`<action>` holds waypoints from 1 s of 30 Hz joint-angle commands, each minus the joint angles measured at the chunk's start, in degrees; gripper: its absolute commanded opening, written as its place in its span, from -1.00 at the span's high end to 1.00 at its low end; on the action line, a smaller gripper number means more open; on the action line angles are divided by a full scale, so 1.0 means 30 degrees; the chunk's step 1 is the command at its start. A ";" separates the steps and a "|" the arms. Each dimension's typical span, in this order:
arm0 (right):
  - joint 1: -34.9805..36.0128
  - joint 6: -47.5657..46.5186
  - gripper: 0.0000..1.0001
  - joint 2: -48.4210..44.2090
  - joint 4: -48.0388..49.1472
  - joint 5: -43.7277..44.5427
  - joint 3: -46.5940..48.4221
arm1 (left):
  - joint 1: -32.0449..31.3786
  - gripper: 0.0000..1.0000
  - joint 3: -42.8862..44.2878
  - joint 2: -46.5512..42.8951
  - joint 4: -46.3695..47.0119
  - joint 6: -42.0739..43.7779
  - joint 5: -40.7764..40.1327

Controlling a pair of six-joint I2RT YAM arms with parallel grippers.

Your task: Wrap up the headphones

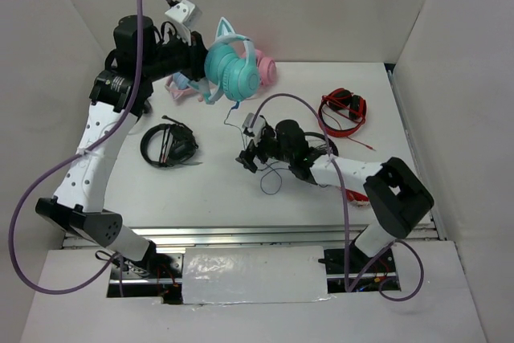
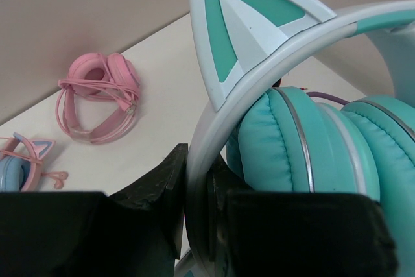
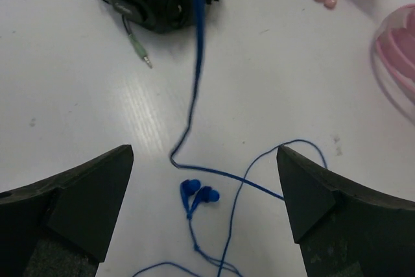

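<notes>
Little of the wrapping looks done so far. In the top view, the headphones (image 1: 229, 66) are held off the surface (image 1: 217, 194) at the far side by the left gripper (image 1: 199, 60). Their thin blue cable (image 1: 279, 182) trails down to lie in loose loops just by the right gripper (image 1: 249, 158), which sits low near the middle. A black headset (image 1: 169, 146), a red pair (image 1: 344, 110) and a pink pair (image 1: 267, 70) lie apart from all this. The left wrist view shows the left gripper (image 2: 198, 199) clamped tight on the pale headband (image 2: 214, 128) just below a cat ear, with the teal ear cups to its right and no cable wound round any part that shows. The right wrist view shows the right gripper (image 3: 204, 160) with its fingers spread wide and holding nothing. Here the cable (image 3: 194, 63) drops from above to the surface between them, then wanders off in slack curves beside two small blue earbud-like pieces (image 3: 198, 196). By my reading the lifting is done, while catching the cord and winding it round the headphones is all left
</notes>
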 commanded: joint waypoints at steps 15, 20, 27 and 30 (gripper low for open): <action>-0.2310 0.2518 1.00 0.3628 0.1446 -0.1876 0.4966 | 0.0435 1.00 0.0402 -0.2610 0.0475 0.1800 0.3716; -0.5763 0.2728 1.00 0.1459 -0.1037 -0.2553 0.4697 | -0.0178 1.00 -0.4550 -0.4018 0.3809 0.2643 0.4856; -0.7675 0.0299 1.00 0.0402 -0.5988 -0.2873 0.6131 | -0.3544 1.00 -0.8211 -0.4398 0.3466 0.6543 0.2056; -0.7646 -0.0641 1.00 0.0636 -0.7720 -0.2259 0.7392 | -0.4981 1.00 -0.9797 -0.4925 0.3465 0.8535 0.0764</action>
